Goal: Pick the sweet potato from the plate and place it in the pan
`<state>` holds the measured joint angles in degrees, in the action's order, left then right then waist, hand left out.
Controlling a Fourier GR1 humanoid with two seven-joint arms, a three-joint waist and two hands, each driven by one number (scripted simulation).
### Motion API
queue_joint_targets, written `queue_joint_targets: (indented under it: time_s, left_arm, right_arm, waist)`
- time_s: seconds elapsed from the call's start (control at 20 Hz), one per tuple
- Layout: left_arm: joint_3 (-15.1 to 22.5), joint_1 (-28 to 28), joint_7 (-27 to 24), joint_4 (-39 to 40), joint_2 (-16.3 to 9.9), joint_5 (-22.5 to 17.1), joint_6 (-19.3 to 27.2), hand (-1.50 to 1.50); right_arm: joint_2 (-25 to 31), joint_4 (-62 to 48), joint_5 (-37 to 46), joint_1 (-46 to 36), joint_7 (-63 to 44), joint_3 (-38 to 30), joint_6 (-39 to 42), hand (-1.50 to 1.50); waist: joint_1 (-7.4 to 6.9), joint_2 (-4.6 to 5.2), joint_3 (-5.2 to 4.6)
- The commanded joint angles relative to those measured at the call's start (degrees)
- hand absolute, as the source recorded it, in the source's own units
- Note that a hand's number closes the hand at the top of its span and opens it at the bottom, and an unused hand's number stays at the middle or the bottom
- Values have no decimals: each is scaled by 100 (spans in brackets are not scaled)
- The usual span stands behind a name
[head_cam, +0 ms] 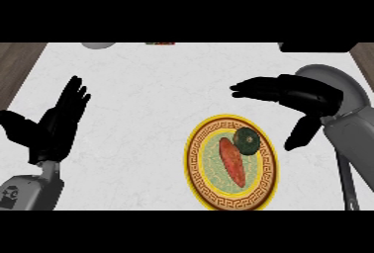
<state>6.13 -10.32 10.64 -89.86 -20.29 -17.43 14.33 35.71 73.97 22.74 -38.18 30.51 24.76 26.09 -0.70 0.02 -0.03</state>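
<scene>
Sweet potato [232, 161] lying on the plate [200, 183], long and orange-red, running roughly front to back, at the plate's middle. Dark green round veg [248, 140] right next to it at its far end, looks like touching. Plate itself yellow-rimmed with a patterned border, sitting on the white counter [146, 99] toward the near edge, right of centre.

Right hand [303, 96] up over the counter just past the plate's far right side, fingers stretched out leftward, thumb hanging down toward the plate rim, holding nothing. Not touching the sweet potato.

Pan [332, 78] mostly hidden behind that hand and forearm, grey, over by the right edge; handle [349, 183] running down toward the near right corner.

Left hand [55, 126] resting by the left edge, spread flat, fingers pointing up, empty.

Grey round thing [97, 45] peeking in at the far edge, can't tell what.
</scene>
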Motion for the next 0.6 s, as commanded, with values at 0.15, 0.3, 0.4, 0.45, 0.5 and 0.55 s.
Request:
queue_joint_targets:
  time_s: [0.15, 0.3, 0.4, 0.45, 0.5, 0.55]
  left_arm:
    - [-83, 137, -242, 15, -34, 35, -210, 0]
    - [-313, 112, -20, -29, -66, -26, -152, 0]
    - [-146, 250, -39, -96, 109, 196, -79, 0]
    - [-347, 19, 15, 79, 6, 60, -264, 0]
    - [-226, 96, -101, 148, 156, 159, -157, 0]
    - [-137, 143, -117, 33, 245, 206, -161, 0]
  right_arm:
    - [106, 127, 1119, -191, -442, 1068, 736, -150]
    - [214, 696, 1170, -187, -657, 937, 1225, -150]
    - [4, 1058, 1312, 35, -877, 853, 1270, -150]
    - [124, 929, 1632, 268, -465, 967, 941, -150]
    - [276, 1786, 1512, 538, -909, 934, 1088, -150]
    - [316, 1155, 1974, 417, -410, 1061, 725, -150]
  waist:
    - [8, -3, -4]
    - [61, -22, -1]
    - [74, -17, 1]
    - [75, -7, 2]
    - [140, -26, 1]
    - [72, -6, 3]
